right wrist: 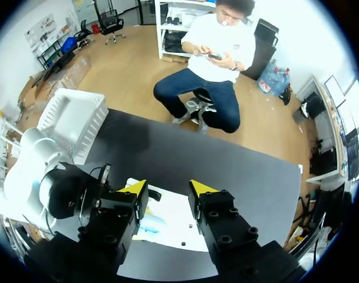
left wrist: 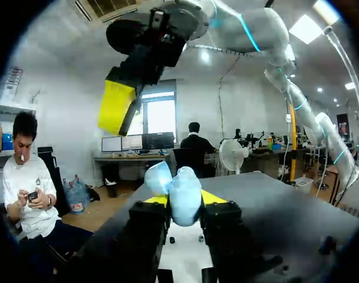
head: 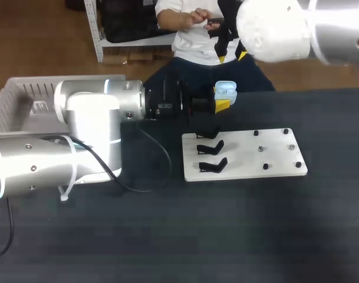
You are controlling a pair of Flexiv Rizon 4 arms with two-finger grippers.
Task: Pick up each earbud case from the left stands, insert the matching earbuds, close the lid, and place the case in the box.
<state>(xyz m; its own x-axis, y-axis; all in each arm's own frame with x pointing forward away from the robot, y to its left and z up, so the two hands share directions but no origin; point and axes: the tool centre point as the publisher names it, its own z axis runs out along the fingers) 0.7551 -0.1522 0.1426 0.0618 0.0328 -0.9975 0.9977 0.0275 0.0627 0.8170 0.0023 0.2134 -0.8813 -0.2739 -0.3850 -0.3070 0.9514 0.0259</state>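
Your left gripper (head: 223,100) is clamped on a light blue earbud case (head: 226,89), one yellow-tipped finger on each side. It holds the case in the air above the white board (head: 244,154), near its left end. In the left wrist view the case (left wrist: 182,191) sits squarely between the two fingers (left wrist: 157,200). Its lid (left wrist: 158,177) is swung open, and you cannot tell whether any earbuds are inside. Your right gripper (head: 232,56) hangs higher up and just beyond the case, its fingers spread apart with nothing between them. From its own wrist view the right gripper (right wrist: 167,191) looks straight down on the board (right wrist: 179,221), with the case (right wrist: 150,224) and the left gripper (right wrist: 105,206) under and beside one of its fingers. On the board, three black stands (head: 211,147) line the side nearer your left arm (head: 91,121). The other side carries a scatter of small black pegs (head: 265,167). The white slatted box (head: 14,97) rests on the table's far left corner, well apart from the board, with the left arm's big silver link partly covering it in the head view. A black cable (head: 150,177) loops from that arm across the table just beside the board.
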